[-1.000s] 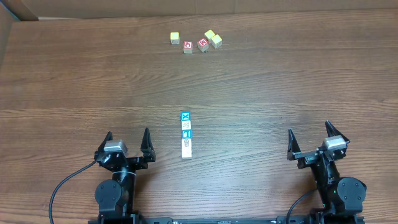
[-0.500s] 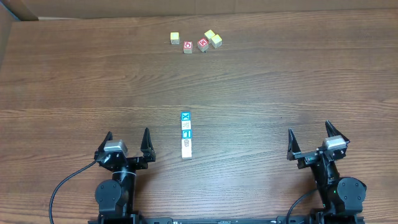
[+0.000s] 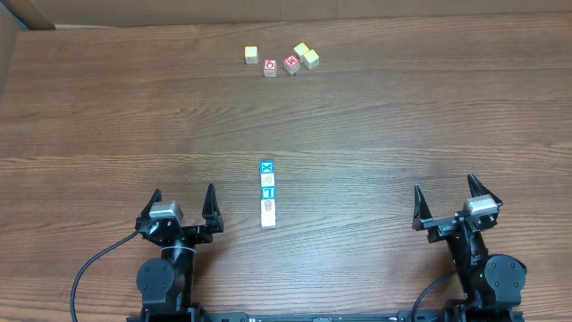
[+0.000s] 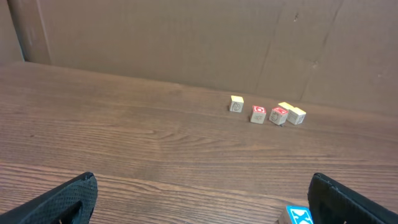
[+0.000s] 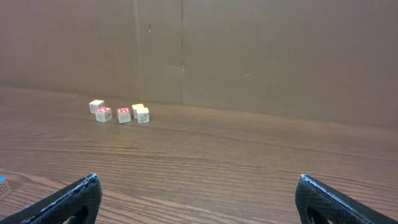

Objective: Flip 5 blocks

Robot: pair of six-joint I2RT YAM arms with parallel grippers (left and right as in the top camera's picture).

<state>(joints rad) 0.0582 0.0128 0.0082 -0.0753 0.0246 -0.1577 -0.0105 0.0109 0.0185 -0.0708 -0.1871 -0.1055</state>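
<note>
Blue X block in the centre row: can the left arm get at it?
Probably yes: the left gripper is open and nothing stands between it and the blue X block, though the next block touches it.

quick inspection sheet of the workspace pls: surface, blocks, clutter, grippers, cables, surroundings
surface: wood-grain table, no spills or damage seen
job's things: row of five blocks mid-table, touching end to end, blue X block at its far end; three yellow-topped blocks in the far group
clutter: two red-faced cubes within the far group
grippers: left gripper and right gripper both open, fingers empty, near the table's front edge, apart from every block
cables: black cable looping from the left arm's base, away from the blocks
surroundings: cardboard wall behind the table
</note>
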